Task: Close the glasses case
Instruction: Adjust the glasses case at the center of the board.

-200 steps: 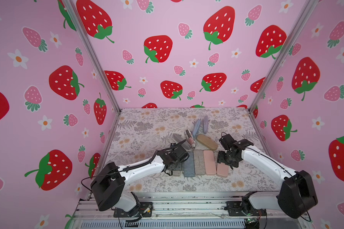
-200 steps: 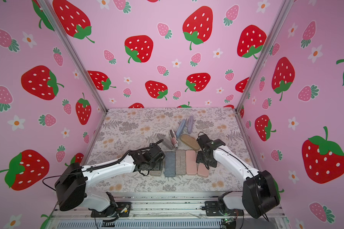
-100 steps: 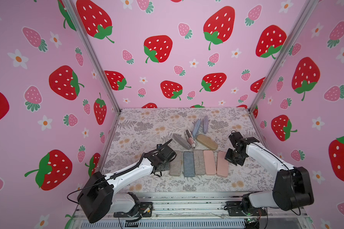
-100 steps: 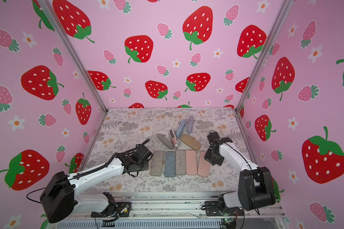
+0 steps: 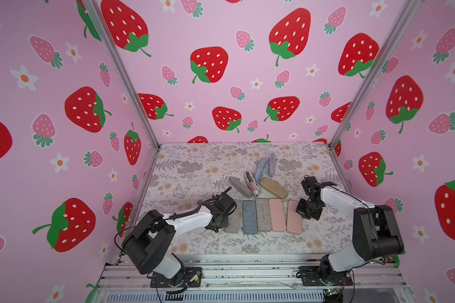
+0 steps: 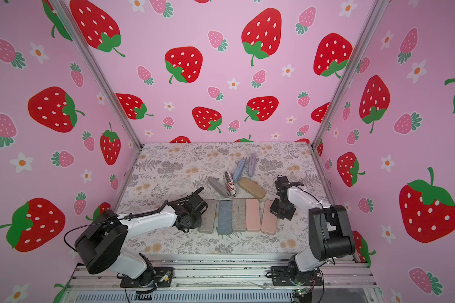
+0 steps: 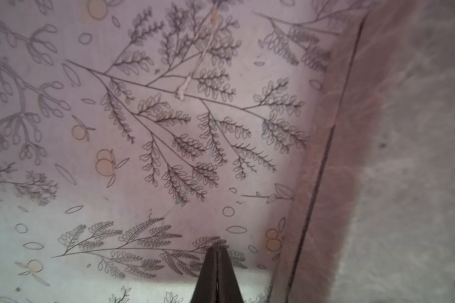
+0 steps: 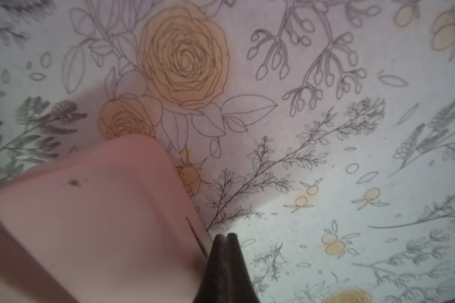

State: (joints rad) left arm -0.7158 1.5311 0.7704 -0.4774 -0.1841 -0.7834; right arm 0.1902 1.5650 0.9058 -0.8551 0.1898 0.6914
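A: Where's the glasses case?
B: Five cases (image 5: 263, 215) lie flat in a row, all closed, near the front of the worktop (image 5: 195, 168).
A: And the fingers?
B: Left fingers (image 7: 210, 272) pressed together, holding nothing, just beside the grey end case (image 5: 233, 223). Right fingers (image 8: 218, 262) pressed together too, at the pink end case (image 8: 97, 215); maybe touching its edge, but the blur hides it.

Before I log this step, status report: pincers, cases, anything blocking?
Left pincer shut, empty, beside the grey end case. Right pincer shut, empty, beside the pink end case. Row of five cases looks closed. Nothing blocking.
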